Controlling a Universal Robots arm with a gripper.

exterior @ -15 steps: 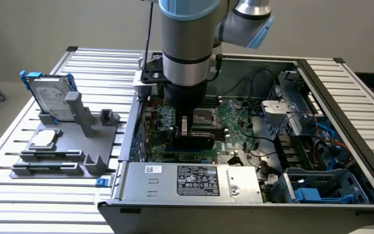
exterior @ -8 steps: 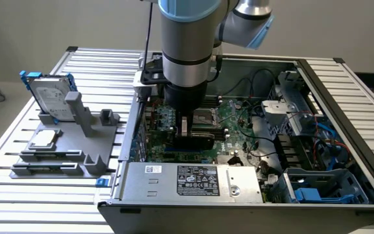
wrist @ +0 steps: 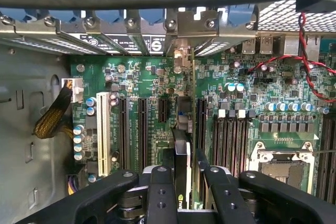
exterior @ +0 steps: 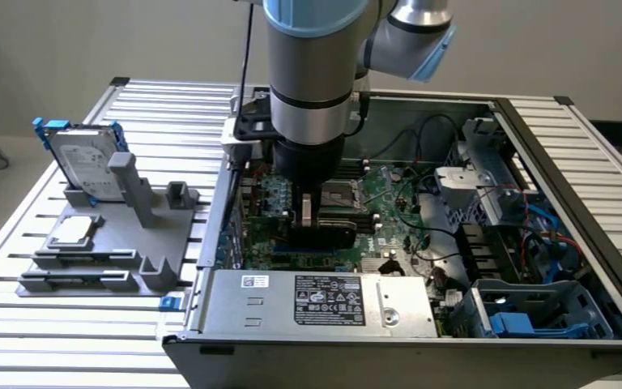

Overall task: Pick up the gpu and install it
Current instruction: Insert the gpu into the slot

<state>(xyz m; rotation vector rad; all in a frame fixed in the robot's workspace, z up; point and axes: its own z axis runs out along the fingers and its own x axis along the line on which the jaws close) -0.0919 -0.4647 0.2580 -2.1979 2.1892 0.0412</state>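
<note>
The gpu [wrist: 182,153] is a thin black card seen edge-on, standing upright between my fingers [wrist: 160,190]. My gripper [wrist: 184,182] is shut on it, one finger on each face. The card runs over the long black expansion slots [wrist: 200,124] of the green motherboard [wrist: 247,93], and its far end meets the metal bracket [wrist: 181,56] at the case's rear openings. I cannot tell whether its edge sits in a slot. In the exterior view my gripper [exterior: 320,220] hangs inside the open computer case [exterior: 570,162], with the black gpu [exterior: 330,235] low over the board.
Left of the case in the exterior view, a grey fixture [exterior: 159,271] carries a silver hard drive in a blue frame [exterior: 78,158] and a square silver chip [exterior: 74,231]. The power supply [exterior: 322,300] sits along the case's near edge. Red wires [wrist: 310,64], yellow cables [wrist: 50,121] and the CPU socket [wrist: 283,161] flank the slots.
</note>
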